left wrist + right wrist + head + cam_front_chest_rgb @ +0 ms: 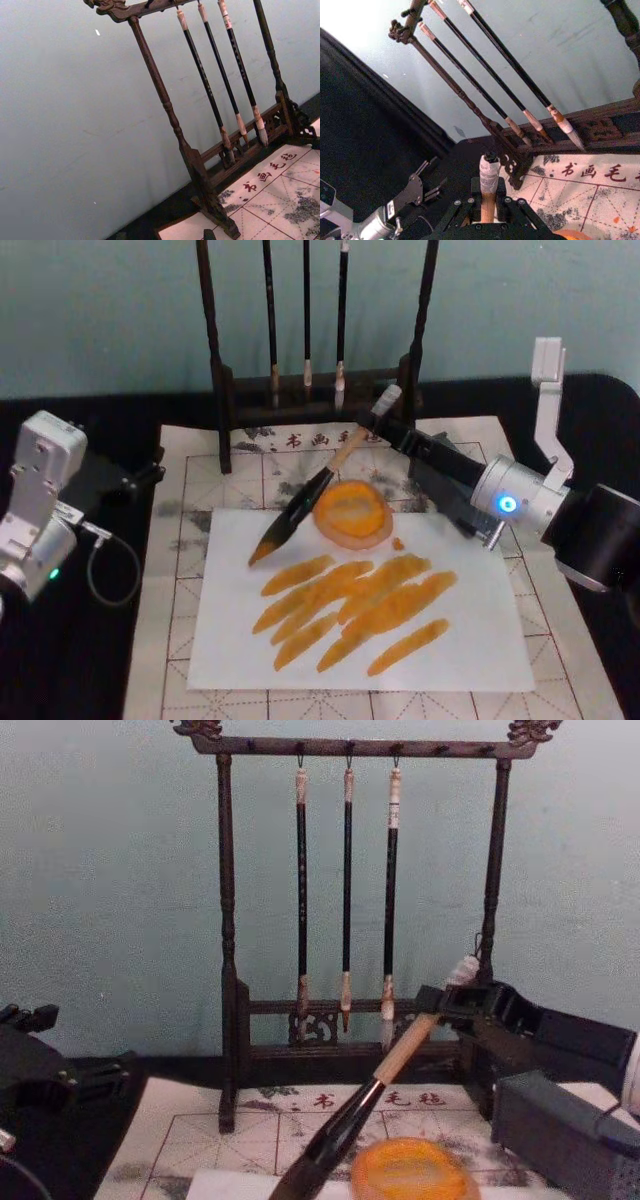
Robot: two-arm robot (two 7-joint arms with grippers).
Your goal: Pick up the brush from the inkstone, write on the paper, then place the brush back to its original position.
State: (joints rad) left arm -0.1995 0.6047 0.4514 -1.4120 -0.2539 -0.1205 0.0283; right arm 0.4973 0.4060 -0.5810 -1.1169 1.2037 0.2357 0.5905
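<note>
Wood handle, glossy black lower section, soft dark bristles: brush (310,495) judged light, stiff along shaft, tip floppy and orange-stained, may drip. My right gripper (383,422) clenched on handle top, just under white cap. Long lever from there, so tip likely to wobble and shaft could pivot in grip. Brush slants down-left past inkstone (350,538) left rim, tip over paper (470,640) left edge; contact cannot tell. Orange strokes (350,605) on paper. Inkstone shallow, probably slides if nudged. Left gripper (125,480) parked left, off mat (200,470).
</note>
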